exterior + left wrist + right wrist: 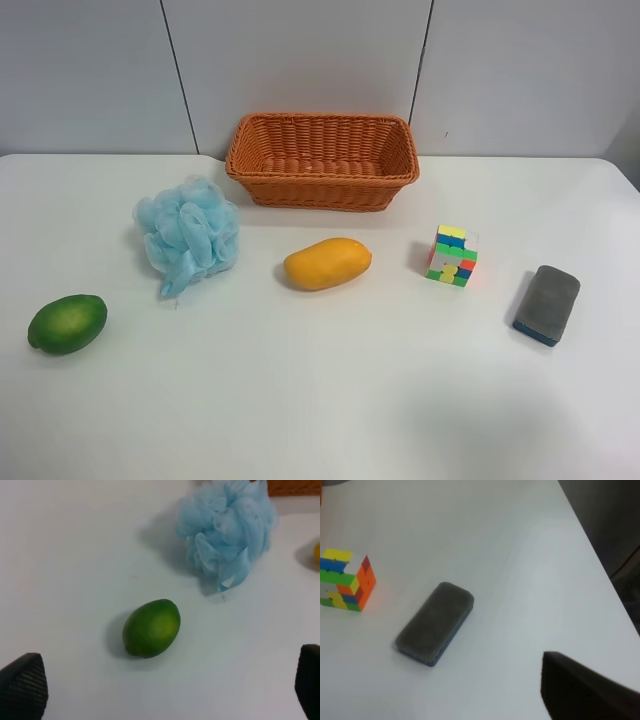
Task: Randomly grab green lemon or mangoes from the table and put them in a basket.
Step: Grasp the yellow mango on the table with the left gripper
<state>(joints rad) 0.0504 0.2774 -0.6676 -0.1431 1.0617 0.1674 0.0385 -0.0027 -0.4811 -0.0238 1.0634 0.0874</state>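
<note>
On the white table (500, 545) beneath me lies a gray block (435, 622) with a blue base, flat and slantwise. A colored puzzle cube (347, 580) stands near it, apart. One of my dark fingers (585, 692) juts in over bare tabletop.

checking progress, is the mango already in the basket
No, the mango lies on the table, outside the basket.

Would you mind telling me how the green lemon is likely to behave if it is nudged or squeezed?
The green lemon is oval and lies on its side on the white table, so a nudge would probably roll it. Its skin looks smooth and glossy, so a grip may slip off-centre. It looks firm, likely keeping its shape.
</note>
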